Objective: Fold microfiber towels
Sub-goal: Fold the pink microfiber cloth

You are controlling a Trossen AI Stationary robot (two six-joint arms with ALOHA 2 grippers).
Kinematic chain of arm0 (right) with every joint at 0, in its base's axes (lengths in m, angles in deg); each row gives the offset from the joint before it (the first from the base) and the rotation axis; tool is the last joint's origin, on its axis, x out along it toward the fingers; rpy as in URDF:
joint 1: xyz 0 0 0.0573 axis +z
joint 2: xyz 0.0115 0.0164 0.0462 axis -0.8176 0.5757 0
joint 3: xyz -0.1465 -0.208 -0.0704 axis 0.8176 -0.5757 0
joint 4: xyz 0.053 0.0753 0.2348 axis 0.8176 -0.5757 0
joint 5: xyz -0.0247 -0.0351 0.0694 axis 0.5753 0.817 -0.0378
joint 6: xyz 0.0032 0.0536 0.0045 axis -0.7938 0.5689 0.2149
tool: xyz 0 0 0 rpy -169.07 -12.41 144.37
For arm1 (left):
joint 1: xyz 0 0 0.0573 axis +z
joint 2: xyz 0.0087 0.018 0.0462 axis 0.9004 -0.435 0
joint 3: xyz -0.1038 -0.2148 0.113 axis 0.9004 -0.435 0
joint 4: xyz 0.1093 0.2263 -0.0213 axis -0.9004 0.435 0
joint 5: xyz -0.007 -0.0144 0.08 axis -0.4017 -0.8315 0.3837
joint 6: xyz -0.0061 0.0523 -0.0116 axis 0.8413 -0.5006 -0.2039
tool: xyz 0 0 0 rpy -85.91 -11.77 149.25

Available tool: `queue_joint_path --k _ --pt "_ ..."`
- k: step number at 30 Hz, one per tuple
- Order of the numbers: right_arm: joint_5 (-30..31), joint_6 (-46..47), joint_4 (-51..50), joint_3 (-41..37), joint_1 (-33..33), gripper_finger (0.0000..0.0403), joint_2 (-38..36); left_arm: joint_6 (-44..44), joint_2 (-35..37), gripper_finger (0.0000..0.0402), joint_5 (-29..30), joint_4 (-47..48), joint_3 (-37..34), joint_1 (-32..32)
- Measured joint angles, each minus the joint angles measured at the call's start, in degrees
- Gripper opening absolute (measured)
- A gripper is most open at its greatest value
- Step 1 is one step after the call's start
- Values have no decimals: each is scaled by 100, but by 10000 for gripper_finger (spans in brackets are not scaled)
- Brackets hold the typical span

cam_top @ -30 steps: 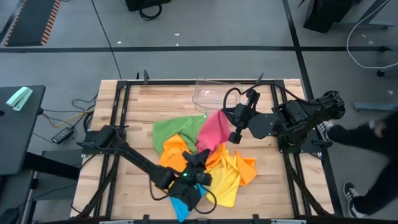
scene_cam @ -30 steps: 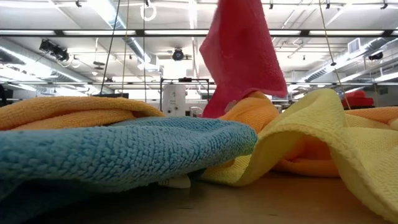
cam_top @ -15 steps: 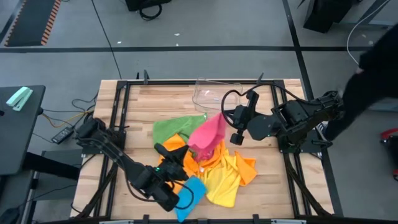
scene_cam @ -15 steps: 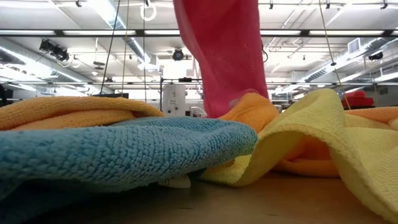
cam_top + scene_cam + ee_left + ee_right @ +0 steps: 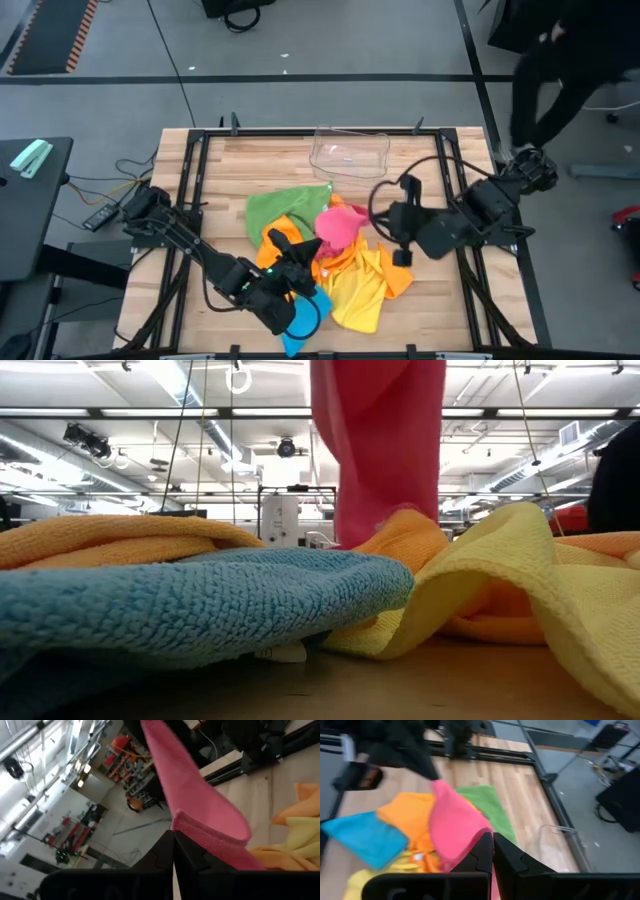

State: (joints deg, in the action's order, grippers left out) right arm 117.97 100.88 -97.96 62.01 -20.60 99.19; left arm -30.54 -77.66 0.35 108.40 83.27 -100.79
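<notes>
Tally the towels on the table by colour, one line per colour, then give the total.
Green towel: 1
Orange towels: 2
Pink towel: 1
Yellow towel: 1
Blue towel: 1
Total: 6 towels

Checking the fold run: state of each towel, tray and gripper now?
pink towel: lifted, held by both grippers
left gripper: shut on it
right gripper: shut on it
green towel: flat, partly covered
orange towels: crumpled
yellow towel: crumpled
blue towel: unfolded
clear tray: empty
</notes>
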Motion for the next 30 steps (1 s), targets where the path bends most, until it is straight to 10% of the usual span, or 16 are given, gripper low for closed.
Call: queue_joint_path --k 21,30 --pt "-1047 646 212 517 1775 12 -79 -1611 157 19 -1736 -868 1281 -315" --pt "-650 1337 -503 238 1550 12 -80 585 153 6 -2233 1208 1272 -201"
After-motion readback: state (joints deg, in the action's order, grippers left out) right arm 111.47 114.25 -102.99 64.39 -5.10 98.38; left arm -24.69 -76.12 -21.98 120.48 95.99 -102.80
